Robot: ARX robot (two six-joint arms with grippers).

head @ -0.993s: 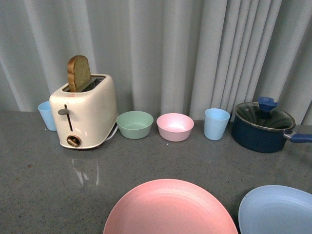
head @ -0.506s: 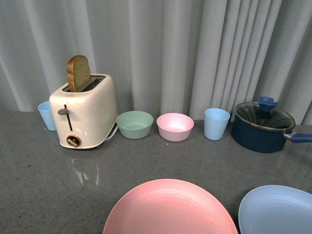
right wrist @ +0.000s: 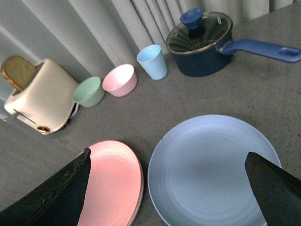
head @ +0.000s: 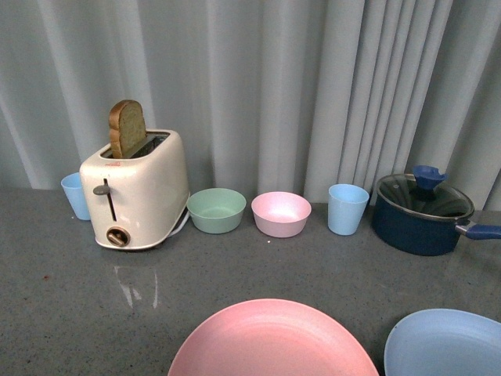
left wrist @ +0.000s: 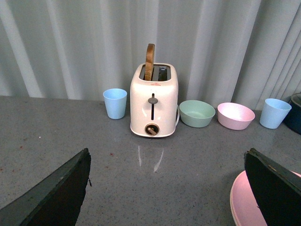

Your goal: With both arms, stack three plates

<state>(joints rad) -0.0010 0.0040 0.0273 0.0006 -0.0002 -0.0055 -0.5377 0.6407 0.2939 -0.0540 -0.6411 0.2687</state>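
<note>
A pink plate (head: pixel 274 341) lies at the near edge of the grey counter, and a light blue plate (head: pixel 446 345) lies beside it to the right, apart from it. Neither arm shows in the front view. In the right wrist view my right gripper (right wrist: pixel 167 155) hangs open above the light blue plate (right wrist: pixel 211 165), with the pink plate (right wrist: pixel 113 179) by one finger. A thin paler band runs along the pink plate's edge; I cannot tell what it is. My left gripper (left wrist: pixel 167 157) is open over bare counter, the pink plate's rim (left wrist: pixel 240 202) beside one finger.
Along the curtain at the back stand a blue cup (head: pixel 75 194), a cream toaster (head: pixel 137 192) holding a bread slice (head: pixel 127 127), a green bowl (head: pixel 217 209), a pink bowl (head: pixel 281 213), another blue cup (head: pixel 347 208) and a lidded dark blue pot (head: pixel 423 213).
Everything in the front view has slid slightly downward in the picture, so less of both plates shows. Nothing on the counter has moved relative to the rest.
</note>
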